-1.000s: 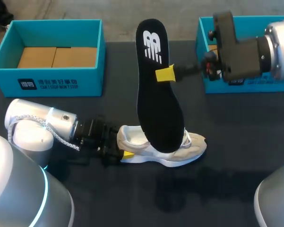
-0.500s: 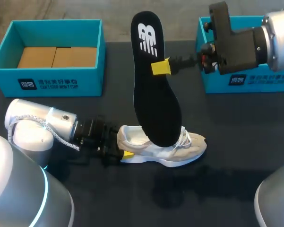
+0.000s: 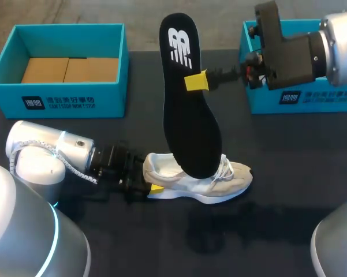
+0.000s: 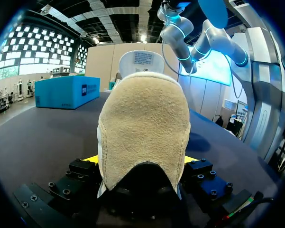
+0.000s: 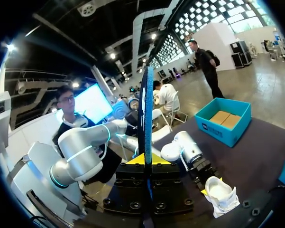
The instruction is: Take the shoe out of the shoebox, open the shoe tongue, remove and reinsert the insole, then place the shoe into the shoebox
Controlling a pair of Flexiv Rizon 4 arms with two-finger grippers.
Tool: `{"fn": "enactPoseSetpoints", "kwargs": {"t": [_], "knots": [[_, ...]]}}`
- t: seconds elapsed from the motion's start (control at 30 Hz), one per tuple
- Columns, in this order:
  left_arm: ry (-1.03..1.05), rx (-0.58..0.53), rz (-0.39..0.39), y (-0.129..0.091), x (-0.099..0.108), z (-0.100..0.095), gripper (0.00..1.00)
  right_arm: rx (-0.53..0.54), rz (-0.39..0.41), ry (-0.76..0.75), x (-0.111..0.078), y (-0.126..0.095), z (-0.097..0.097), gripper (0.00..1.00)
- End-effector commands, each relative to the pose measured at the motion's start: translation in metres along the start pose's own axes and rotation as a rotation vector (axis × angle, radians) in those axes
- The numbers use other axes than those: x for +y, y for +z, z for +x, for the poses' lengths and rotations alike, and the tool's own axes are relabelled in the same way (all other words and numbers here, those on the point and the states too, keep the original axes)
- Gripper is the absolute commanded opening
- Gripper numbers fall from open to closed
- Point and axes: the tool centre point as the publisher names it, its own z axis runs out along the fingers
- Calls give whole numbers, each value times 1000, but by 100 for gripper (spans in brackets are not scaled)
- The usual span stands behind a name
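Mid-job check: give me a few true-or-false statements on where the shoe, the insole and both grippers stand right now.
1. The right gripper is shut on the insole. True.
2. The shoe sits inside a shoebox. False: it lies on the table, in front of the boxes.
3. The left gripper grips the shoe at its heel. True.
4. The insole lies flat on the table. False: it is held up in the air over the shoe.
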Motion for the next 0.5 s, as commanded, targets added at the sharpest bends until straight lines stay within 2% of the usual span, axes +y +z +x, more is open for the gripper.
{"fn": "enactPoseSetpoints", "kwargs": {"t": [0.03, 0.07, 0.13, 0.17, 0.5], "knots": [[-1, 4, -35, 0, 1, -2, 64, -2, 5, 3, 3, 5, -1, 0], [-1, 8, -32, 0, 1, -2, 100, -2, 5, 3, 3, 5, -1, 0], [-9, 1, -60, -1, 1, -1, 100, -2, 5, 3, 3, 5, -1, 0], [-6, 9, -41, -2, 1, -1, 100, -2, 5, 3, 3, 5, -1, 0], [-14, 10, -100, -16, -4, 5, 100, -2, 5, 3, 3, 5, -1, 0]]}}
